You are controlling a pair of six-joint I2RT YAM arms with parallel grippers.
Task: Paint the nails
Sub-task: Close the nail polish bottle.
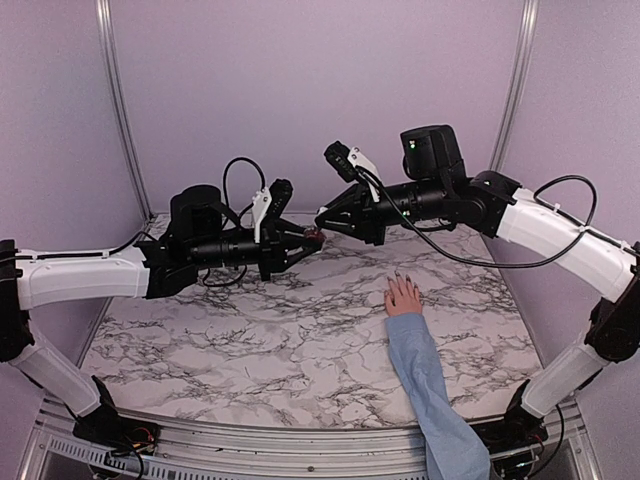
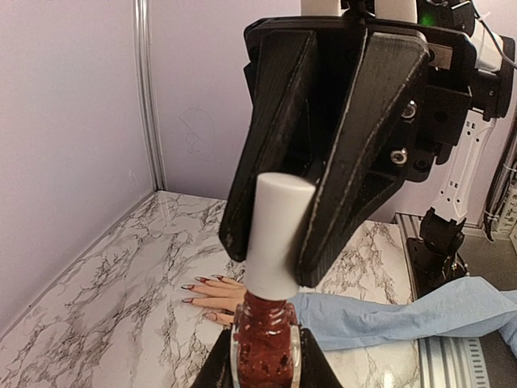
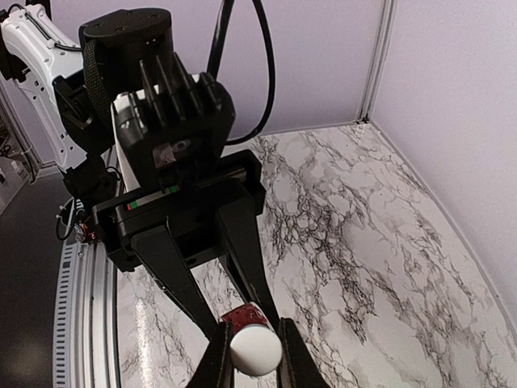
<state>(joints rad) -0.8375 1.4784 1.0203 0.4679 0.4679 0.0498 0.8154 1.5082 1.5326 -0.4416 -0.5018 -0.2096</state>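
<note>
Left pincer [image 2: 265, 360] clenched on red polish bottle [image 2: 265, 335], held in the air. Right pincer [image 3: 255, 356] meets it tip to tip, grasping the bottle's white cap [image 2: 275, 234]. Both well above marble bench [image 1: 250, 340]. Nails [image 2: 198, 287] dark, pointed, on a hand [image 1: 404, 297] lying flat on the bench. Blue sleeve [image 1: 430, 380] trails to the near edge, well apart from both pincers.

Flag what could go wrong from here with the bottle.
1. The left tool holds the bottle in mid-air while the right tool clamps its white cap. An off-axis twist or pull could wrench the bottle loose or tip it, spilling red polish on the marble table.
2. The hand lies flat nearby. A dropped bottle or drips might hit skin or the blue sleeve instead of the nails.
</note>
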